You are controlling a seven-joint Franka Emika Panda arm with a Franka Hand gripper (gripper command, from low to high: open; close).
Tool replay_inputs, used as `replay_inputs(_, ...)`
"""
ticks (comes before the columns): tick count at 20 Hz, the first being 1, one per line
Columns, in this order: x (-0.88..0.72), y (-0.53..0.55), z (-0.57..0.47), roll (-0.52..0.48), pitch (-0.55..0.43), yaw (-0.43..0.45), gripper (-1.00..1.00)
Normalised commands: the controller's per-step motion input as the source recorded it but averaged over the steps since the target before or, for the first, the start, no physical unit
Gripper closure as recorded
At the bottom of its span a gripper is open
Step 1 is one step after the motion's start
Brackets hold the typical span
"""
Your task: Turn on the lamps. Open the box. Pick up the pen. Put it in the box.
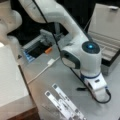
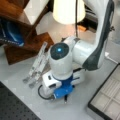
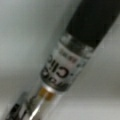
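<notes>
The pen (image 3: pixel 70 57) fills the wrist view, lying diagonally on the grey table, with a black grip, a printed clear band and a silvery part below it. In a front view its dark end (image 1: pixel 80 88) pokes out beside my gripper (image 1: pixel 98 93), which is lowered to the table right over it. The fingers are hidden under the hand (image 2: pixel 62 92). The box (image 1: pixel 110 53) stands open, lid (image 1: pixel 106 20) upright, and its grey compartmented inside (image 2: pixel 107 97) shows. A lamp (image 2: pixel 68 10) glows brightly.
Two flat white strips (image 1: pixel 65 102) lie close to the gripper, also seen as white strips (image 2: pixel 37 66). A wooden stand (image 2: pixel 27 42) and a white block (image 1: pixel 10 80) border the table. A white cable (image 1: pixel 42 71) and a dark tray (image 1: pixel 37 50) lie behind.
</notes>
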Motion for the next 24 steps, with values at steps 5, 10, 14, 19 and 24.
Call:
replay_inputs(5,0.15,0.02,-0.04,0.039,0.068,-0.052,1.00)
replay_inputs(10,0.10,0.05,-0.02,0.024,0.088,-0.063,1.00)
replay_inputs(14,0.09,0.07,0.00,0.015,0.098,-0.065,1.00)
replay_inputs(19,0.06,0.10,0.04,-0.005,0.109,-0.111,1.00)
replay_inputs(24,-0.04,0.15,0.24,-0.058,0.115,-0.223,1.00)
